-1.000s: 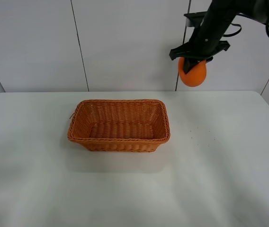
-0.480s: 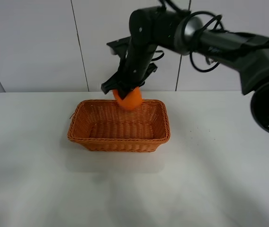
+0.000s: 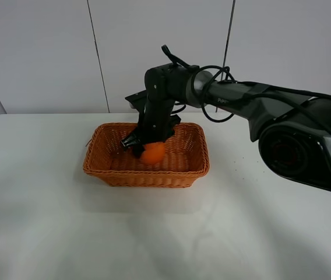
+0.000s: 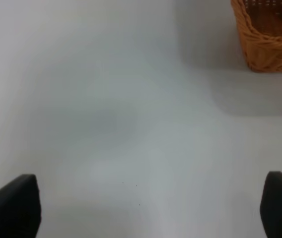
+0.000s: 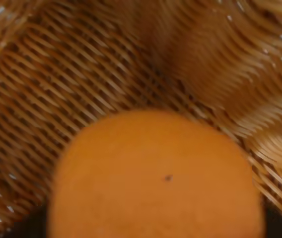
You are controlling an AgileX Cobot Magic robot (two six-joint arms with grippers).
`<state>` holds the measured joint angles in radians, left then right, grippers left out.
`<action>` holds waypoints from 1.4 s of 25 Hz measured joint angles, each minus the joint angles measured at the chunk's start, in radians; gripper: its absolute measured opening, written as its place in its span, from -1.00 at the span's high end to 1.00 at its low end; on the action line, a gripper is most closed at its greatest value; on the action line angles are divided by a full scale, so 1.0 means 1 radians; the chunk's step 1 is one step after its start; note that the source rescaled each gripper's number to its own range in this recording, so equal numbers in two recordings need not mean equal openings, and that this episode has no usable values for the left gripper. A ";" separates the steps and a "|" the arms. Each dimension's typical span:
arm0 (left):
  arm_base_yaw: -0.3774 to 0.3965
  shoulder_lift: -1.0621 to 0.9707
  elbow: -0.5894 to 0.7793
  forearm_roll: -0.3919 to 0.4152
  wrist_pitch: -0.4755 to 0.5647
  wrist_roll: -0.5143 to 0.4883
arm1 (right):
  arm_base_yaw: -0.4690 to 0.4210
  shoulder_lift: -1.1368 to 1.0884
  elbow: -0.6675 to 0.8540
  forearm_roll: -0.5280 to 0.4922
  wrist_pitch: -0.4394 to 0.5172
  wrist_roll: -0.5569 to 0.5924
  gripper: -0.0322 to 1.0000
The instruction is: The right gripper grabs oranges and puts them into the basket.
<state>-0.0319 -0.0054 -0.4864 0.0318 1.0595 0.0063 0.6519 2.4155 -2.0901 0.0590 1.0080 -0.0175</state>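
Observation:
The orange [image 3: 153, 153] is low inside the wicker basket [image 3: 104, 169], near its middle, under my right gripper [image 3: 140, 145], which is opening to let it go. The right arm reaches across from the right and down into the basket. In the right wrist view the orange [image 5: 156, 178] fills the lower part of the picture, with the basket's woven floor and wall [image 5: 81, 74] close behind it; the fingers barely show there. I cannot tell whether the fruit touches the basket floor. My left gripper [image 4: 146, 206] is open over bare table, and a basket corner [image 4: 270, 44] lies ahead of it.
The basket stands on a white table [image 3: 259, 221] with a panelled white wall behind it. The right arm's links and cables [image 3: 235, 96] stretch over the table's back right.
My right gripper carried the orange from high at the back right, leftward over the basket's far rim, then down into the basket.

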 joint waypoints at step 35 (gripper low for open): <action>0.000 0.000 0.000 0.000 0.000 0.000 | -0.577 -0.133 -0.208 -0.049 0.210 -0.006 -1.00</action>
<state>-0.0319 -0.0054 -0.4864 0.0318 1.0595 0.0063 0.0746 2.2829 -2.2986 0.0099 1.2179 -0.0239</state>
